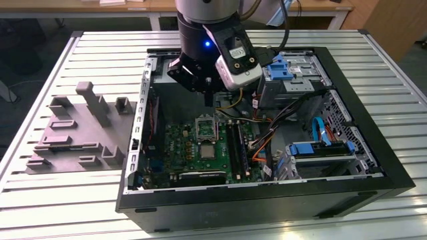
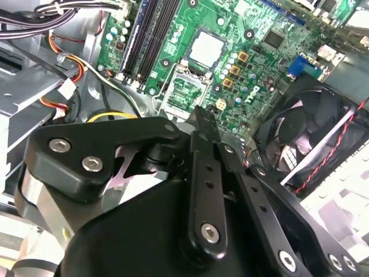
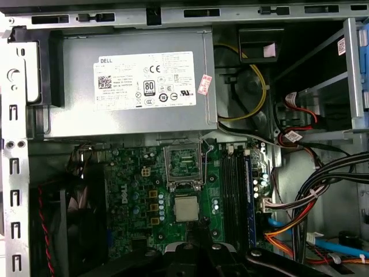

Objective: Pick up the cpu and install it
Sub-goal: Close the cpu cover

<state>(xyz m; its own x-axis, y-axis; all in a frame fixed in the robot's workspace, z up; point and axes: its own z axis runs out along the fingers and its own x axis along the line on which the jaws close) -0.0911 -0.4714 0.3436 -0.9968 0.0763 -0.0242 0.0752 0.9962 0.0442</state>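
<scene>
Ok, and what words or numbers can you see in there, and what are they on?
White label on the grey power supply: a logo, a square code, round badges; its fine rows are too small to read.
Pink sticker at that label's edge: too small.
Motherboard: white lettering, too small.
The cpu: nothing readable on its top.
White tag on the arm in the exterior view: blurred.

Open black PC case [image 1: 267, 207] on slatted metal worktop [image 1: 87, 205], grey moulded fixture [image 1: 77, 132] beside it at the exterior view's left; inside: green motherboard [image 3: 132, 196], grey power supply [image 3: 132, 81], black fan [image 2: 311, 138], blue-tabbed drive bay [image 1: 319, 149], loose cables [image 3: 323, 182]
</scene>
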